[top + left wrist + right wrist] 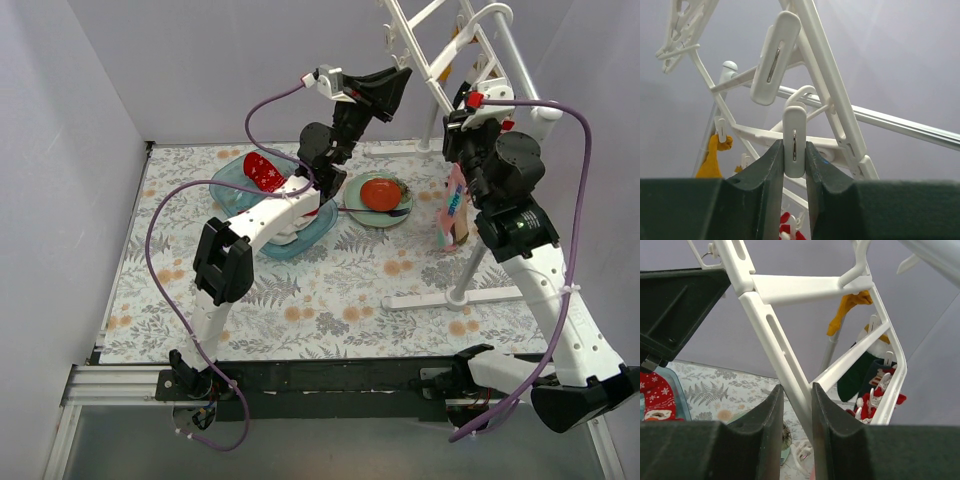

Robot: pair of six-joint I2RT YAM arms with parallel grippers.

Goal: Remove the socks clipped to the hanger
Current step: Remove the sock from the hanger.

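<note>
The white hanger (452, 48) hangs at the top right from a stand. My left gripper (394, 86) is raised to it and, in the left wrist view, the left gripper (794, 152) is shut on a white clip (794, 135). My right gripper (797, 390) is shut around a slanted hanger bar (780, 360). A mustard sock (711, 161), a dark sock (856, 376) and red-and-white socks (871, 402) hang clipped to the hanger. A pale pink sock (455, 205) hangs below my right arm. A red sock (264, 172) lies in the blue tub (300, 240).
A red-orange bowl on a green plate (380, 193) sits mid-table beside the tub. The stand's white base (450, 297) and pole stand on the patterned cloth at the right. Grey walls close in the left and back.
</note>
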